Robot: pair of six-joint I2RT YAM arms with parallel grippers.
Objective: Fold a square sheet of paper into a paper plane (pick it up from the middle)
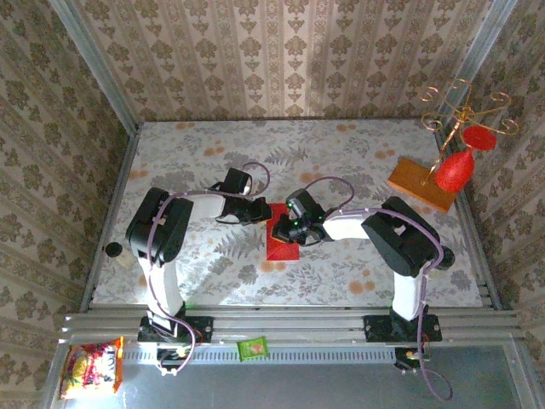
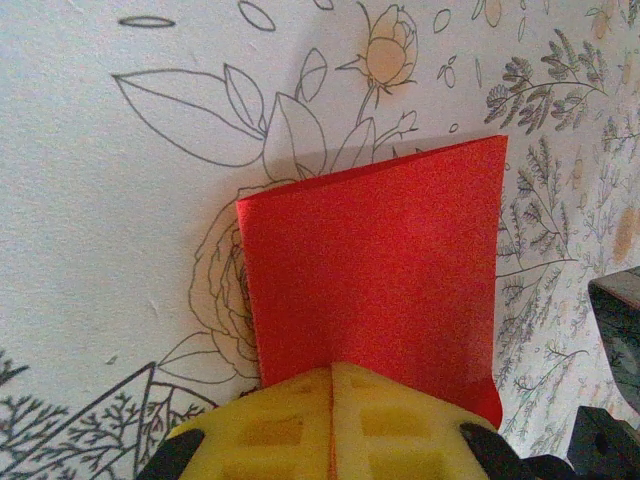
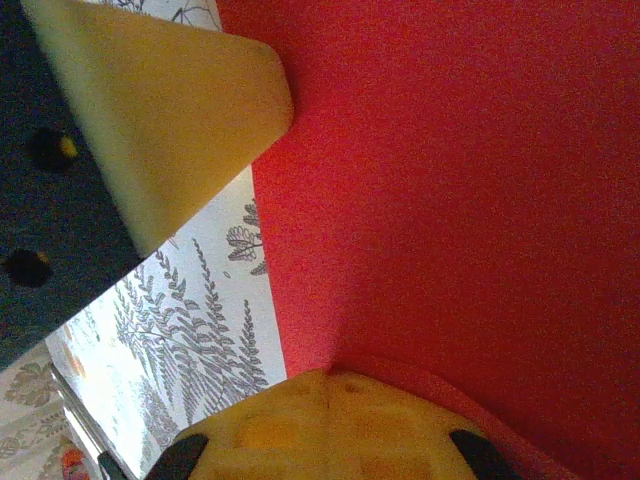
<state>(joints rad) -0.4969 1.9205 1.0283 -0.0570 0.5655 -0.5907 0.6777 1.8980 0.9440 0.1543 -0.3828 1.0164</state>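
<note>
**Top external view.** The red paper (image 1: pixel 282 249) lies near the middle of the desk (image 1: pixel 358 277), between the two arms, as a narrow folded oblong. The left tool (image 1: pixel 262 214) reaches its upper left edge. The right tool (image 1: pixel 281 230) sits over its upper part from the right, just beside the other. From up here I cannot tell how the fingers stand. Well apart, near the far right corner, is an orange-brown wooden board (image 1: pixel 421 183) with a red goblet-shaped ornament (image 1: pixel 454 170) and a copper wire stand (image 1: pixel 468 111) above it. In front of the rail lie a snack bag (image 1: pixel 89 368) and a small green packet (image 1: pixel 252 348).

**Left wrist view.** The left tool's yellow fingers (image 2: pixel 270 430) are pressed together, the seam between them closed. Their tips meet the near edge of the red paper (image 2: pixel 370 270), a folded four-sided flap. Its far edge throws a shadow on the flower-printed desk. Whether any paper is caught in the seam I cannot tell.

**Right wrist view.** The right tool's yellow fingers (image 3: pixel 270 430) are also pressed together, tips against the red paper (image 3: pixel 450 200), which spreads across the right side. At upper left a rounded yellow finger of the left tool (image 3: pixel 170 120) overlaps the paper's left edge. Fern-printed desk shows beside it.
</note>
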